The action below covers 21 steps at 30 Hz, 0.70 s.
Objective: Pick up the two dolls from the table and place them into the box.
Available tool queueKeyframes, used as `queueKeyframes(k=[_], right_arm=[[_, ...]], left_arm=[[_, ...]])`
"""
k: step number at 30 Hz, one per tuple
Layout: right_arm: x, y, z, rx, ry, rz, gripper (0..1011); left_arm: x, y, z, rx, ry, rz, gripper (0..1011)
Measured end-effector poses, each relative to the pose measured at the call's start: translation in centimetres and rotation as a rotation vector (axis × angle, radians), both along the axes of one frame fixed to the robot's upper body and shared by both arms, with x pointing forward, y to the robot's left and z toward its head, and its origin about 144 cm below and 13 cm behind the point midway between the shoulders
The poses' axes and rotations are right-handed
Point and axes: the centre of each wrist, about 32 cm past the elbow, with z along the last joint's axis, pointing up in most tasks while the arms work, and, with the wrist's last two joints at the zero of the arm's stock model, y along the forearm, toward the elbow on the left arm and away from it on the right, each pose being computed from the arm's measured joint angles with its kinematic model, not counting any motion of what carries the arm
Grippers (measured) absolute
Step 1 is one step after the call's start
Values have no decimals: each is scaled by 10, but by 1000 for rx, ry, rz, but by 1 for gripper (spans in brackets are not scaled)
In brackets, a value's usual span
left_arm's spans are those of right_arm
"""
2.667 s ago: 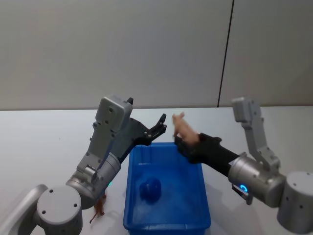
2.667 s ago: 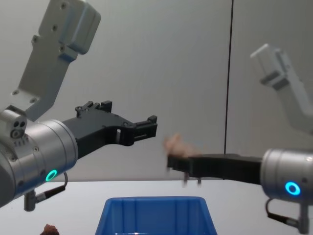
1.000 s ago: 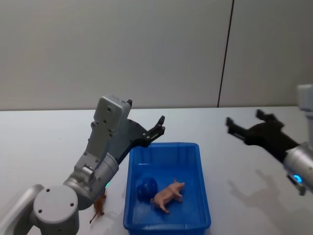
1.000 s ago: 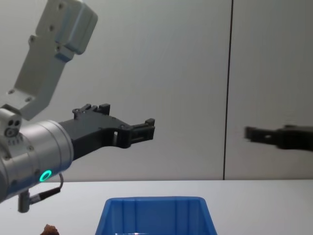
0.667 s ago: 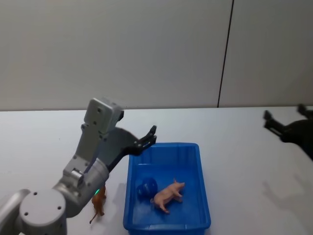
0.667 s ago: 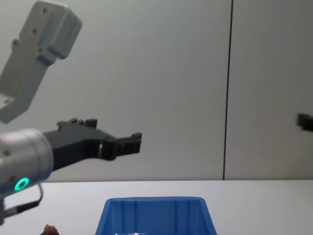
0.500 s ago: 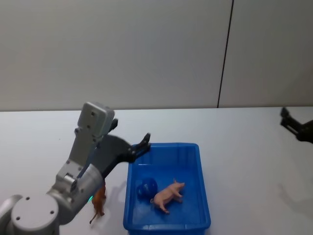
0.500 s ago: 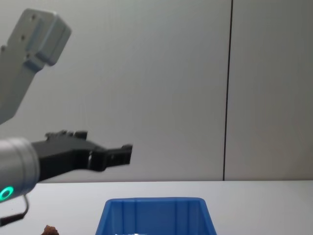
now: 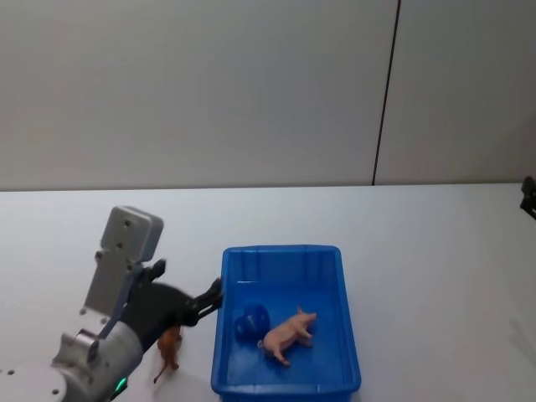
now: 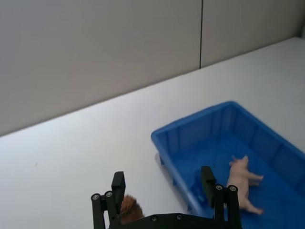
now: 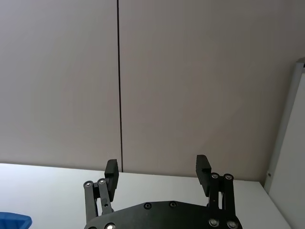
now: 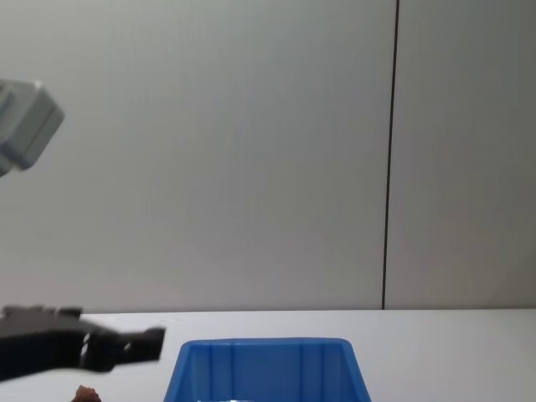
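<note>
Down from above the box (image 9: 280,250) comes my left tool (image 9: 207,300), now just beside the box's left wall with its fingers spread and holding nothing. It hangs low over the reddish-brown doll (image 9: 169,347), which sits on the worktop (image 9: 419,251) just left of that wall. My right tool (image 11: 157,177) has pulled away to the far right, likewise released and empty, and I see the pink pig doll (image 9: 286,332) lying inside the box.
</note>
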Motion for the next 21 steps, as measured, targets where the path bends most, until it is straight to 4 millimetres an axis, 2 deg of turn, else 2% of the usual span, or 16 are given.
queueKeyframes(k=[6,21], right_arm=[[-2,-3,0,-3,-10,-12,1001],[-5,-7,1,-8,-24,-27,1001]], left_arm=[[-10,5,-4,9,89,73,1003],[-18,10,-18,-7,237,201,1003]])
